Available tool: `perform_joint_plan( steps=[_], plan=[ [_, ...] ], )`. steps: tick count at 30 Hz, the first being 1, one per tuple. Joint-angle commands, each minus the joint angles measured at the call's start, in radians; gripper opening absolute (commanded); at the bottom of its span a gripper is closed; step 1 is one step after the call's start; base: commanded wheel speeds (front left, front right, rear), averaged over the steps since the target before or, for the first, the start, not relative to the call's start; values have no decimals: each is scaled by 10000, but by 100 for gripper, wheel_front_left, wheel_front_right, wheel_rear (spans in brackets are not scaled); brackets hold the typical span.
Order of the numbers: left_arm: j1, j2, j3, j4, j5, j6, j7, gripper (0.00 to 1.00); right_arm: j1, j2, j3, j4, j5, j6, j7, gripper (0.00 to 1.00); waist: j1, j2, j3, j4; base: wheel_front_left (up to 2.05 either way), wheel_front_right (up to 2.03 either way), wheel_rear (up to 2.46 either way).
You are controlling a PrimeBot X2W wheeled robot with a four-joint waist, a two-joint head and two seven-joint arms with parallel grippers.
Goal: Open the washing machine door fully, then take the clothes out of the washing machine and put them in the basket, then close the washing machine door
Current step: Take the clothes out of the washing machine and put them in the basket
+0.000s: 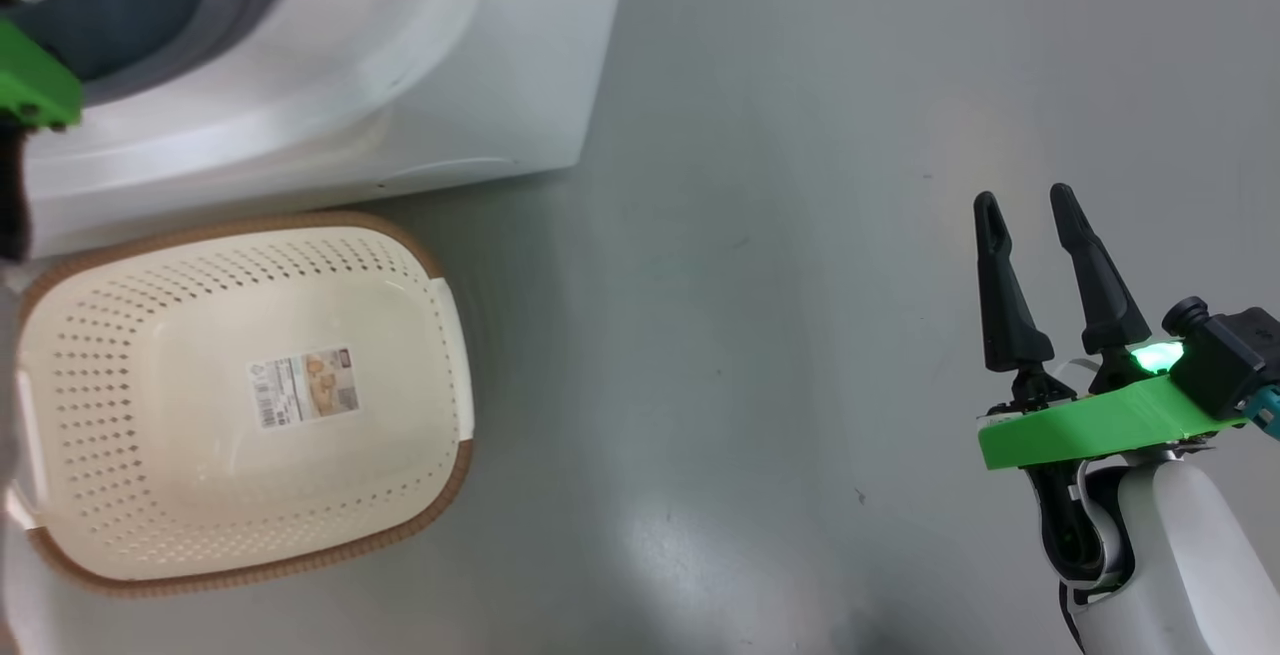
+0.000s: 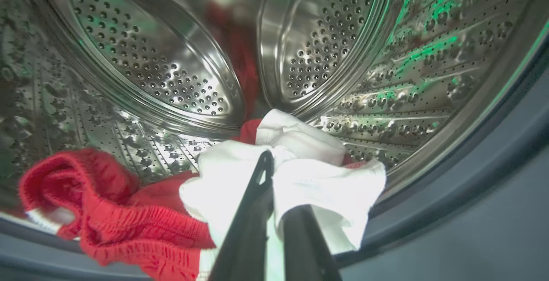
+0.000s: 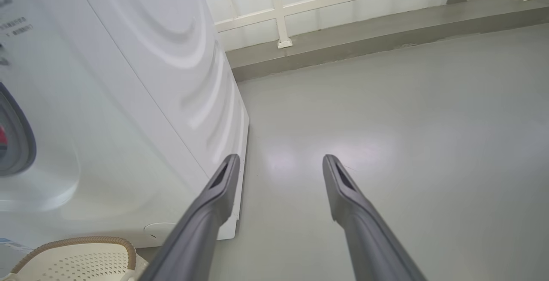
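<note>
Since the left gripper [image 2: 279, 184] is clamped on the white cloth [image 2: 326, 186], pull out slowly — red clothes [image 2: 120, 221] may snag — towards the basket [image 1: 120, 355].

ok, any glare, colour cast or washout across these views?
Head view: soft glare patch on the floor, green light blooming by the right end effector. Left wrist view: green cast on the drum, white of the clothes very bright. Right wrist view: floor sheen, the washing machine low-contrast.
</note>
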Motion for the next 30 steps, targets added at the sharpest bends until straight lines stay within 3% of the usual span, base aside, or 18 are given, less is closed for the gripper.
perform_joint_plan(
  steps=[1, 14, 30],
  plan=[
    [571, 297, 703, -833, 168, 119, -116, 0, 200, 7, 164, -162, -100, 65, -63, 100, 0, 0, -353, 269, 0, 0, 0],
    [3172, -963, 3328, -4307, 1879, -376, -117, 0, 597, 7, -98, -104, -289, 65, -63, 100, 0, 0, -1070, 859, 0, 0, 0],
    [5151, -2126, 4476, -8110, 2606, -716, -118, 0, 783, 7, -252, -132, -322, 65, -63, 100, 0, 0, -1361, 1123, 0, 0, 0]
  ],
)
